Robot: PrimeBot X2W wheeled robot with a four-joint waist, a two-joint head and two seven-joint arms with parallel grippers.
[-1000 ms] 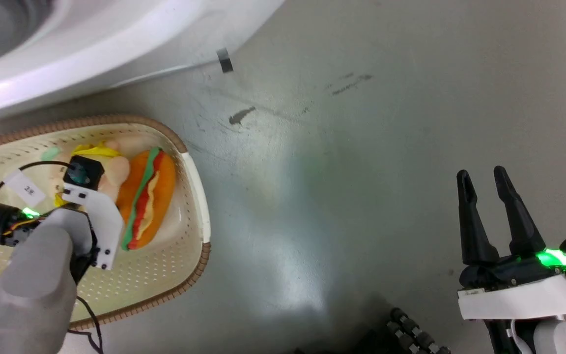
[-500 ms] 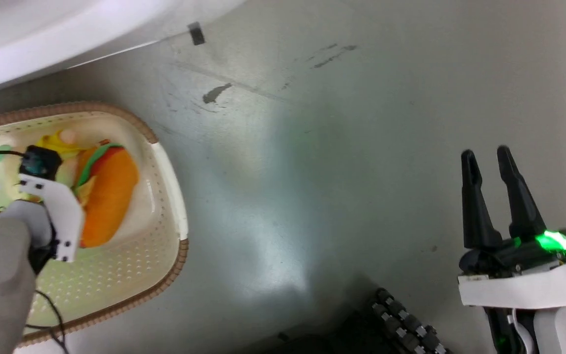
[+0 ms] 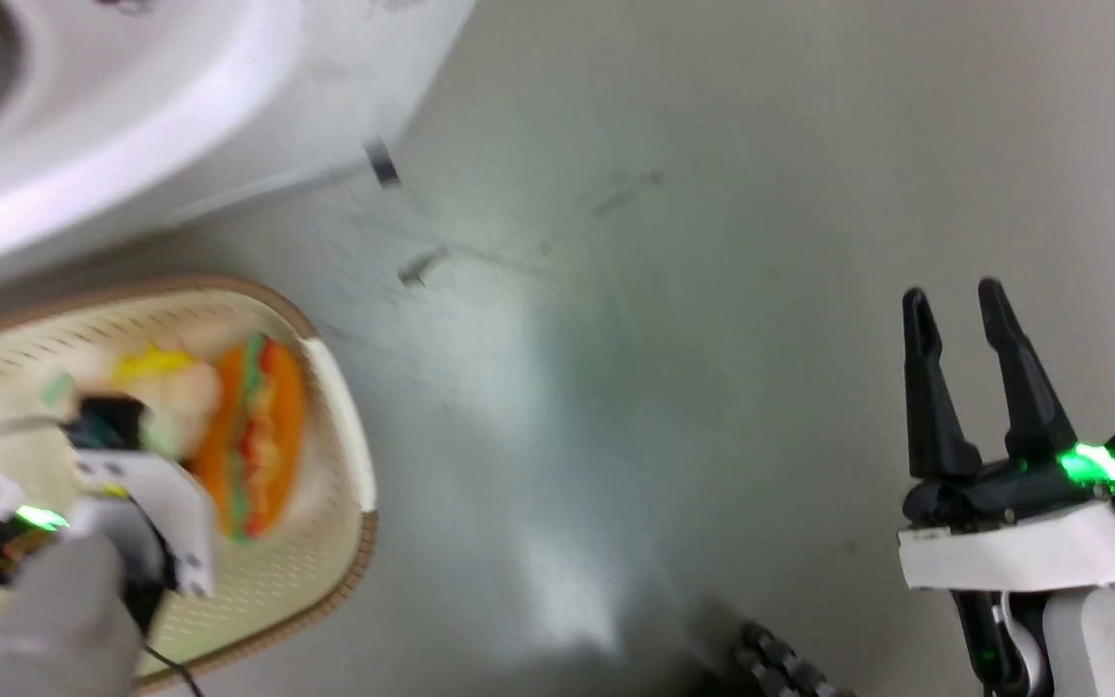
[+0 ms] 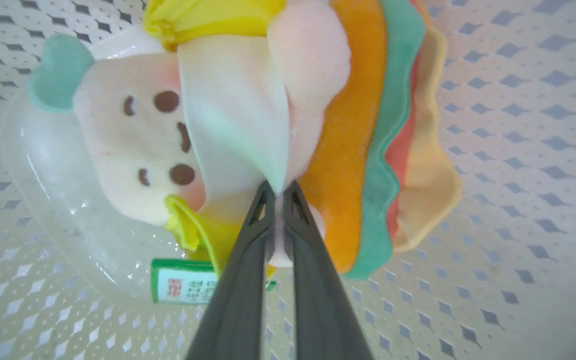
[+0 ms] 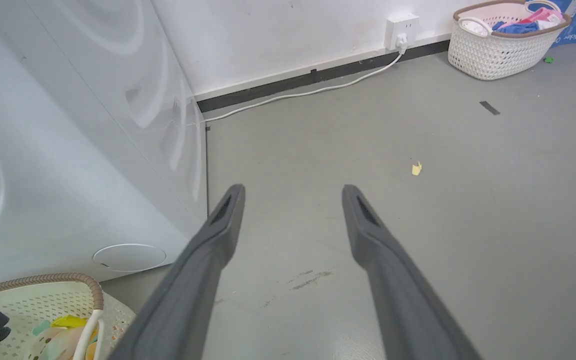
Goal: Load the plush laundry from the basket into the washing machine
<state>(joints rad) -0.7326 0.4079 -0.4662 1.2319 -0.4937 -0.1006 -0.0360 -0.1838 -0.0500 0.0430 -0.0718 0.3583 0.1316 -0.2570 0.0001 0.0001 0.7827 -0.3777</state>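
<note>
Grey floor (image 3: 712,290), left gripper (image 4: 279,190) jaws pinching plush laundry (image 4: 233,110) (wrist view), right gripper (image 5: 293,192) jaws spread.

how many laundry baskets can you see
2. One cream basket, holding the plush laundry, sits beside the washing machine; a white basket of clothes stands by the far wall. Others may lie out of view.

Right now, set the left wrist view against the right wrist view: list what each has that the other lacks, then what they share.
Left wrist: the left gripper shut on a white fold of the plush laundry, its face and green tag. Right wrist: the open right gripper, the washing machine, a wall socket, a far hamper of clothes. Shared: the basket with the plush in it.
</note>
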